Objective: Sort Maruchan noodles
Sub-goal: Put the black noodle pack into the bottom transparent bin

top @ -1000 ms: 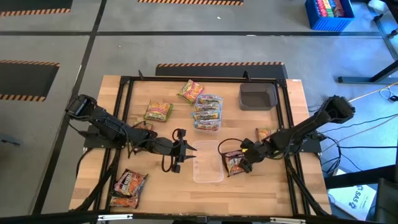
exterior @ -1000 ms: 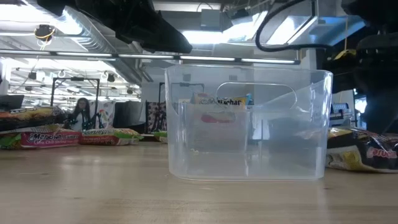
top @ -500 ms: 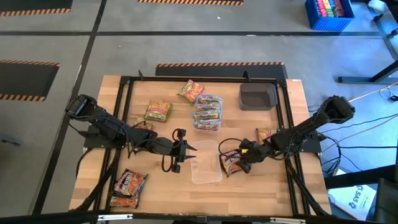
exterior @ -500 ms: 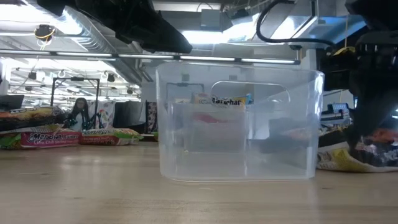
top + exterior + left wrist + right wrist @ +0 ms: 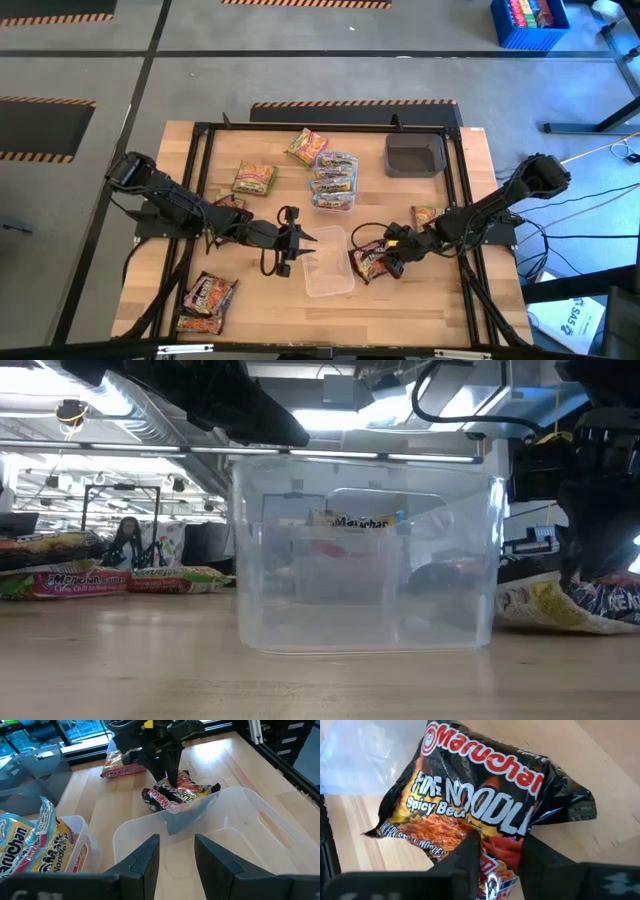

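The right gripper (image 5: pixel 372 262) is pinching a dark maroon, crinkly plastic Maruchan fire-noodle packet (image 5: pixel 485 800) between its fingers; the right wrist view shows them clenched on the packet's lower edge, near the middle of the wooden table (image 5: pixel 420 300) toward its front edge. The step in hand looks like carrying this packet into the empty clear plastic tub (image 5: pixel 326 262) just beside it, so the next move calls for lifting it over the tub's rim and letting go inside. The left gripper (image 5: pixel 296 244) is hovering above the tub's opposite end, fingers partly apart, not touching it. A second clear tub (image 5: pixel 334 181) toward the back edge is holding pale blue-orange packets (image 5: pixel 335 170). The dark grey square tray (image 5: pixel 414 154) near the back right corner is looking empty. Yellow-green-red packets (image 5: pixel 254 179) are lying loose toward the back, more maroon ones (image 5: pixel 206 297) at the front left corner.
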Motion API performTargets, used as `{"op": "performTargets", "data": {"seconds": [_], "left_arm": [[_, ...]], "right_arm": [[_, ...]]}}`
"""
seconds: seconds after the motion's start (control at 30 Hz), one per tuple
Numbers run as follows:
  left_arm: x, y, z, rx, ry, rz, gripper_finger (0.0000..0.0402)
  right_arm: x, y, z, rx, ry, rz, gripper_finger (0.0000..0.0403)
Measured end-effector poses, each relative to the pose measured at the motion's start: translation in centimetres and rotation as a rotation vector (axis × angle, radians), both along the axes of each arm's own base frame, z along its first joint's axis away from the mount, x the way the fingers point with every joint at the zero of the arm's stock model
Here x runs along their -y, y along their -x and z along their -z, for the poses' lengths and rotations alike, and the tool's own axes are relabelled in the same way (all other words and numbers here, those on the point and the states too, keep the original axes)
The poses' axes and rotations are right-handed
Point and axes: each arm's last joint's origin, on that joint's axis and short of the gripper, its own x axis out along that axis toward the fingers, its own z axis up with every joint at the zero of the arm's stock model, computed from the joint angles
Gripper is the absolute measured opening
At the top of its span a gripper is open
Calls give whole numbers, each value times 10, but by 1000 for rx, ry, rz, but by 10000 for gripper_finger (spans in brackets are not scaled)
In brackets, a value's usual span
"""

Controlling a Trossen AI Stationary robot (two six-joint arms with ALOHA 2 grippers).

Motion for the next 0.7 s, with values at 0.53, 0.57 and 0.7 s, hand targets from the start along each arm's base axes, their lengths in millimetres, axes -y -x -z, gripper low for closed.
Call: {"op": "performTargets", "data": {"seconds": [0.53,0.57,0.7], "left_arm": [[0,0,0,0,0,0,117],[0,0,0,0,0,0,117],[0,0,0,0,0,0,117]], "right_arm": [[2,4,-13,58,4,-29,1],[2,5,-15,61,-3,-33,1],[3,8,-22,70,-37,-51,0]]}}
